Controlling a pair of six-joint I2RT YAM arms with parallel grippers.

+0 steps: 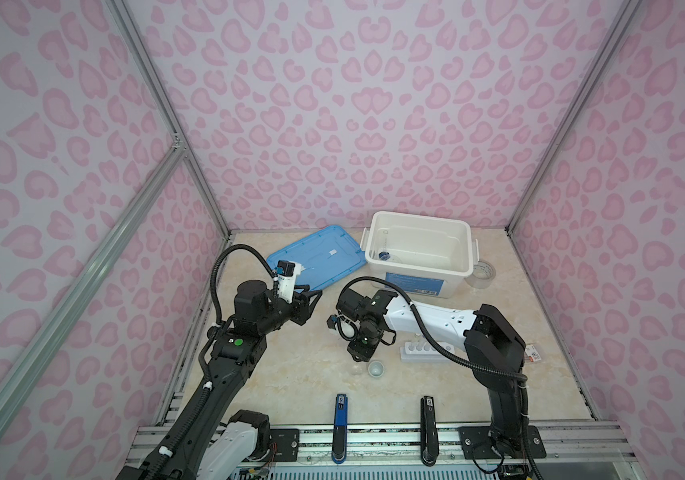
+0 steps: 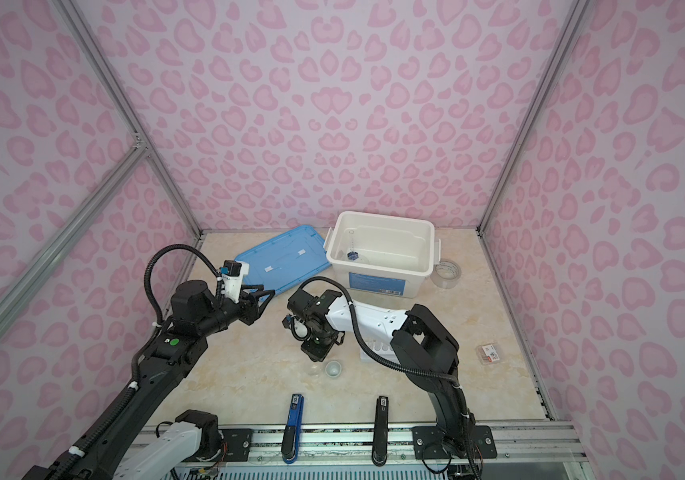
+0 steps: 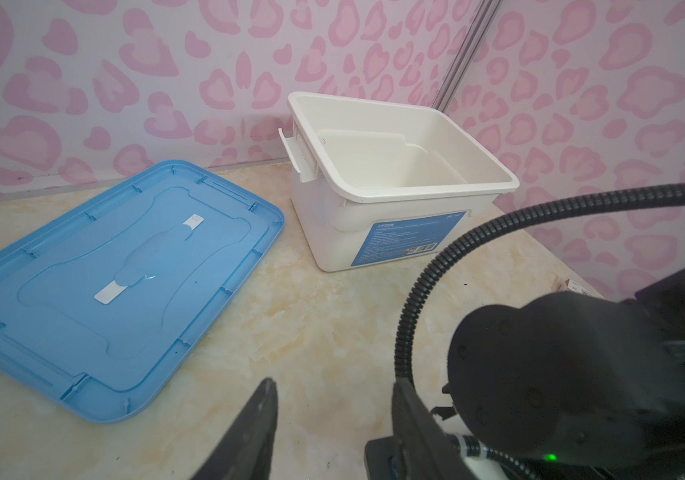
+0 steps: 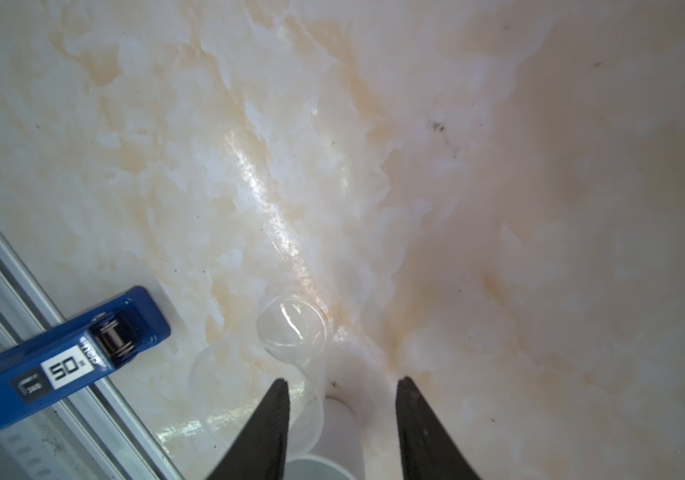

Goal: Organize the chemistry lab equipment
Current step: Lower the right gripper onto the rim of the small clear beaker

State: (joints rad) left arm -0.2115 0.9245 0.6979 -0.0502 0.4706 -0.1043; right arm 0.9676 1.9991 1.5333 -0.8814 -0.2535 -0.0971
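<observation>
Marble-patterned tabletop (image 1: 303, 386) fills my right wrist view, and the right gripper (image 4: 342, 384) points down at it with its jaws moderately apart and gripping nothing. The small white cup (image 4: 338, 428) stands upright low between the two fingers, close to one of them; I cannot tell whether it touches. Just beyond the fingertips stands the clear round vessel (image 4: 290, 328), upright on the table and very faint.

In both top views the cup (image 1: 376, 368) (image 2: 333, 368) sits near the front middle of the table, with the clear vessel just to its left and the right wrist above and slightly behind them. The white six-hole rack (image 1: 423, 351) lies to the right of the cup, partly under the right arm's forearm, so I cannot read what its holes hold.

My left gripper (image 3: 334, 382) hovers over bare table at the left, jaws at a medium spread and empty, aimed toward the white bin (image 3: 394, 232). The bin stands open at the far side, right of centre, and the blue-based cylinder (image 1: 383, 255) rests inside it by the left wall. Its blue lid (image 1: 315, 257) lies flat on the table to the left of it. The tape roll (image 1: 480, 274) sits just right of the bin. A blue clamp (image 4: 62, 357) grips the near table edge.
</observation>
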